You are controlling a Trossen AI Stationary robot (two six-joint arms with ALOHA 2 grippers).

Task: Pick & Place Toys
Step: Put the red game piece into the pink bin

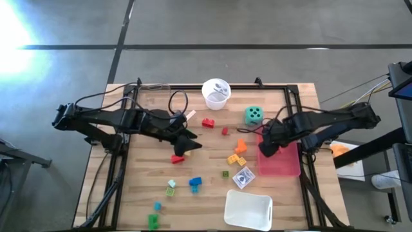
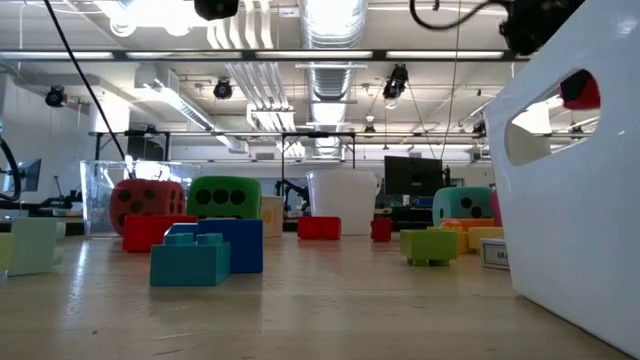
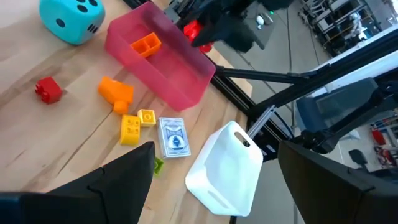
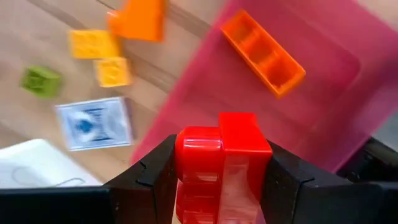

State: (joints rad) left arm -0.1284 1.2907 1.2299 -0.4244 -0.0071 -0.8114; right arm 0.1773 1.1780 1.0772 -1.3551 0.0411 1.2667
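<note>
The counter (image 1: 212, 183) carries a pink bin (image 1: 283, 161) on its right side with just one orange brick (image 4: 262, 53) inside, so the sorting looks barely begun. The right hand (image 4: 222, 163) hangs over the bin's left edge, clamped on a red brick (image 4: 222, 155) that seems about to go in; the left hand (image 1: 188, 145) sits mid-counter near another red brick (image 1: 177, 158), fingers spread and empty. Left out are the teal die (image 1: 253, 115) at the far right and many small bricks (image 1: 195, 183) across the middle and near left.
</note>
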